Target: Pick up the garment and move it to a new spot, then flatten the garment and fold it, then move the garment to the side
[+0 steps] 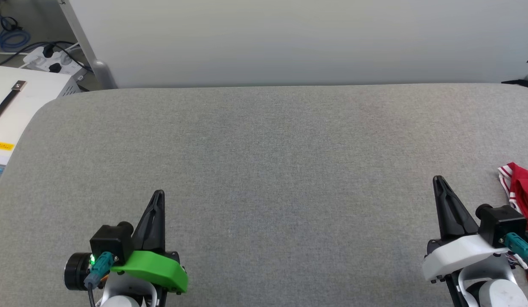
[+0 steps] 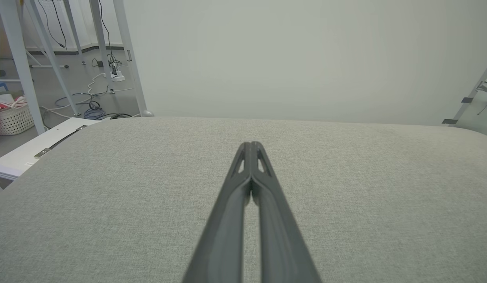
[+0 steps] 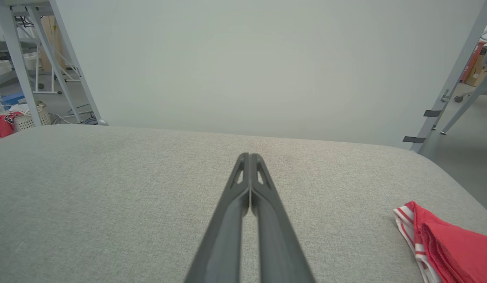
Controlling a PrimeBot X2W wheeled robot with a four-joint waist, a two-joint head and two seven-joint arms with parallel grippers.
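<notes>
right gripper, fingers pressed together and empty, is the nearer arm: garment lies folded just to its right, near the desk edge.

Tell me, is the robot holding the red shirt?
Nothing is held. The left gripper and right gripper are shut and empty; the garment lies on the table, apart.

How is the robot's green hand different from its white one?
The left gripper wears a green cover, while the right gripper wears a white cover. The red garment lies close beside the right gripper, but far across the table from the left gripper. What they share: both have long dark jaws, shut together, pointing the same way over the grey table.
</notes>
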